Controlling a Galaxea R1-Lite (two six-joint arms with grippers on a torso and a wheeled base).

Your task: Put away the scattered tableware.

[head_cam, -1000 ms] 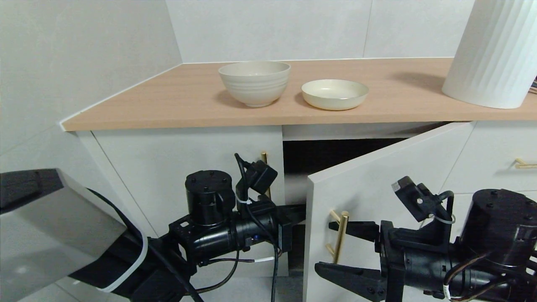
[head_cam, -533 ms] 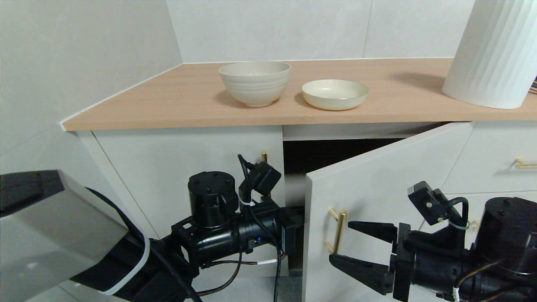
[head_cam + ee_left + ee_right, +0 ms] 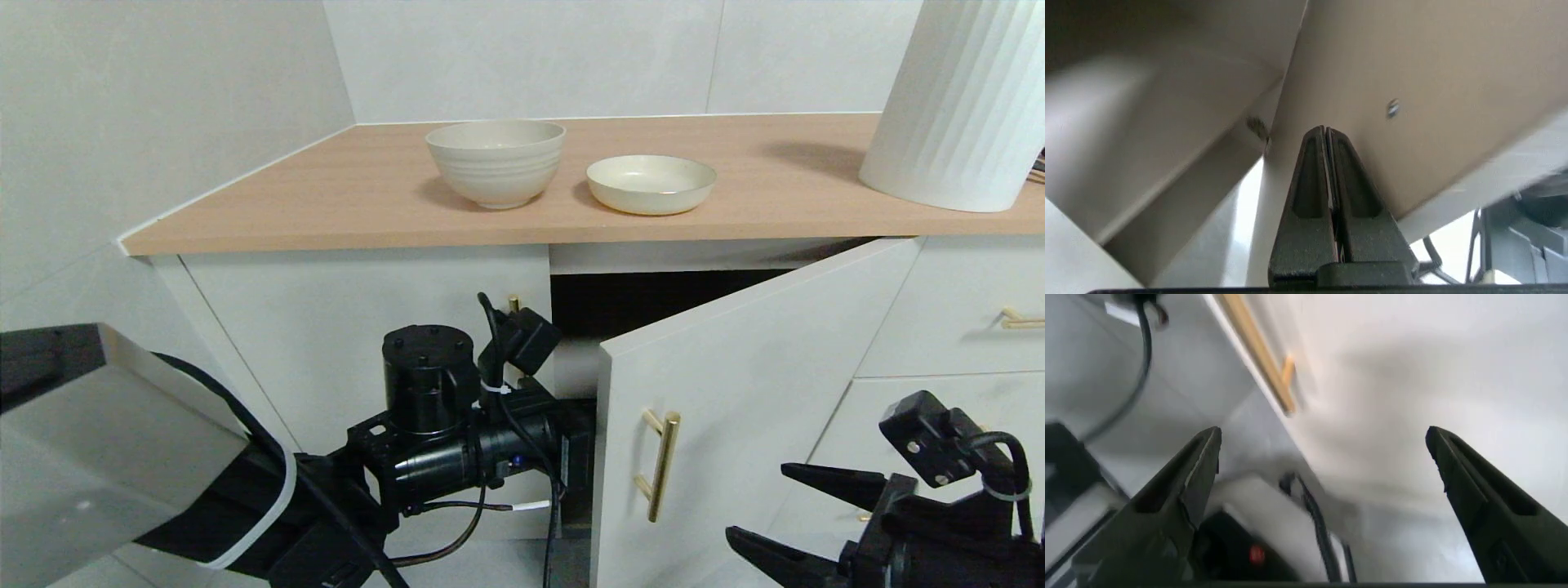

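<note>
A deep cream bowl (image 3: 495, 162) and a shallow cream dish (image 3: 651, 184) sit side by side on the wooden countertop (image 3: 326, 204). Below them a white cabinet door (image 3: 735, 392) with a gold handle (image 3: 660, 465) stands partly open. My left gripper (image 3: 578, 441) is low in the gap at the door's free edge. In the left wrist view its shut fingers (image 3: 1325, 139) rest near the door's inner face (image 3: 1437, 98). My right gripper (image 3: 780, 514) hangs open, low and to the right of the handle, clear of it. The right wrist view shows its spread fingers (image 3: 1184, 498) before the handle (image 3: 1259, 351).
A tall ribbed white vase (image 3: 963, 98) stands at the counter's right end. White drawer fronts with a gold pull (image 3: 1024, 318) lie right of the open door. The cabinet's dark interior (image 3: 645, 298) shows above the door. A wall closes the left side.
My right gripper has drawn back from the door handle, down and to the right, staying open. My left arm has edged right, toward the gap behind the door.
</note>
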